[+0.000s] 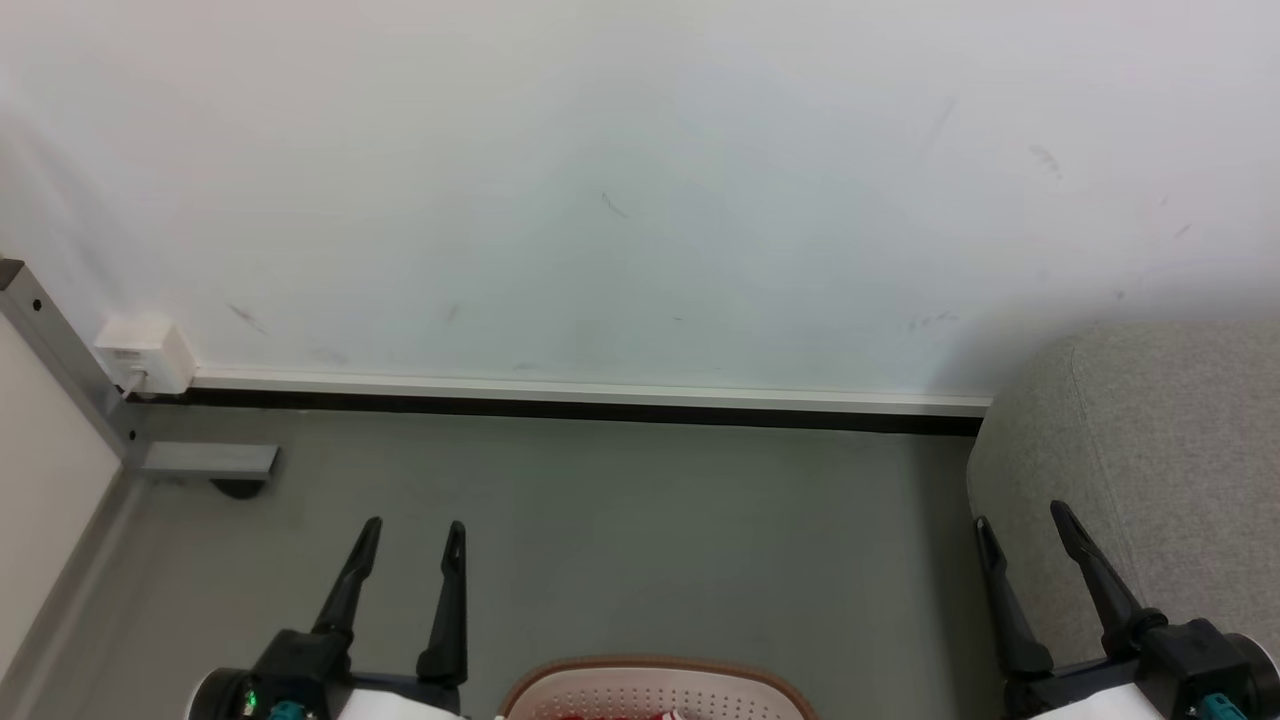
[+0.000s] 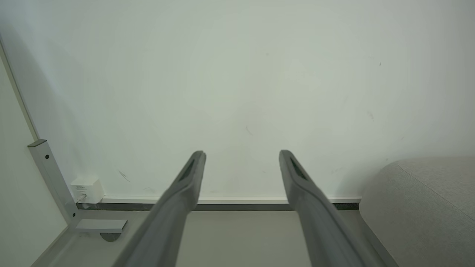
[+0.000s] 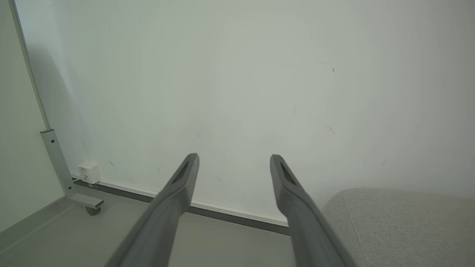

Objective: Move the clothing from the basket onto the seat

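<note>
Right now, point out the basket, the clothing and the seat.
basket (image 1: 655, 690), head view, perforated far wall.
clothing (image 1: 600, 716), head view, red strip inside the basket.
seat (image 1: 1170, 430), head view, grey upholstered surface.

No legible text, label, brand or number. White socket box (image 1: 143, 355) low on the wall (image 1: 640, 180): faint grey marks on its face, too small to read. Wall scuffs above the box are smudges, not writing.
</note>
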Tool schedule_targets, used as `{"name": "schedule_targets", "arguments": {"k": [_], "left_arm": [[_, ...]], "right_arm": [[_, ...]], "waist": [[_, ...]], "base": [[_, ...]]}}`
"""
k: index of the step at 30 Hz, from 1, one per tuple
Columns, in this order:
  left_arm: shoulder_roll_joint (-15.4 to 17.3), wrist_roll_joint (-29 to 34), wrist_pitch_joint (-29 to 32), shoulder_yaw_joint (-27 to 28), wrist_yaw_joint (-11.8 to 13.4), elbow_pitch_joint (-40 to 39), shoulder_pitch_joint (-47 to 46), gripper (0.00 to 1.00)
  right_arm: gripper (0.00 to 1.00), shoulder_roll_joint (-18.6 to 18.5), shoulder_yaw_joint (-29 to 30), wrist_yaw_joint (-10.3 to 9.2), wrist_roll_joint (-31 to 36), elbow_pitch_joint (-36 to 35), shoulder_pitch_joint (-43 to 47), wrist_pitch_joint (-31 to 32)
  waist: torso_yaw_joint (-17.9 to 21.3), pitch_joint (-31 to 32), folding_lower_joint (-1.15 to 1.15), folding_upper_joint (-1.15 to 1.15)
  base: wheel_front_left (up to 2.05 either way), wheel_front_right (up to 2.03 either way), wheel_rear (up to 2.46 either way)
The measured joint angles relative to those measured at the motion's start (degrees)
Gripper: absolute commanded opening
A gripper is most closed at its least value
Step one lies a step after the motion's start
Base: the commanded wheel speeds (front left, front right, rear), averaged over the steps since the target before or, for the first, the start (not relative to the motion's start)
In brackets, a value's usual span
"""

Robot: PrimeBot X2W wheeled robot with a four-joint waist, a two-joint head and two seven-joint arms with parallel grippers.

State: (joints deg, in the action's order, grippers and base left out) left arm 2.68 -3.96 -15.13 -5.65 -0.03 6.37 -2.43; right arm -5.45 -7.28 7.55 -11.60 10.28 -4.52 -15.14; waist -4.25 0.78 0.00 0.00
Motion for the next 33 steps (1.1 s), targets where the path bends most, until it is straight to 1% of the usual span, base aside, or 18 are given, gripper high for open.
{"name": "schedule_targets", "arguments": {"k": [15, 21, 33], "left_arm": [[0.0, -0.7, 0.0, -0.4, 0.0, -0.2, -0.1, 1.00], [0.0, -1.4, 0.0, -0.6, -0.4, -0.1, -0.6, 1.00], [0.0, -2.3, 0.0, -1.6, -0.5, -0.2, -4.4, 1.00]], "right_arm": [[1.00, 0.1, 1.0, 0.00, -1.2, 0.0, -0.1, 0.0], [1.00, 0.1, 1.2, 0.00, -2.2, -0.1, -0.6, 0.0], [1.00, -0.4, 1.5, 0.00, -3.0, -1.3, -4.2, 0.0]], "waist": [[0.7, -1.2, 0.00, 0.00], [1.3, -2.3, 0.00, 0.00], [2.2, -8.2, 0.00, 0.00]], "base": [[0.00, 0.00, 0.00], [0.00, 0.00, 0.00], [0.00, 0.00, 0.00]]}}
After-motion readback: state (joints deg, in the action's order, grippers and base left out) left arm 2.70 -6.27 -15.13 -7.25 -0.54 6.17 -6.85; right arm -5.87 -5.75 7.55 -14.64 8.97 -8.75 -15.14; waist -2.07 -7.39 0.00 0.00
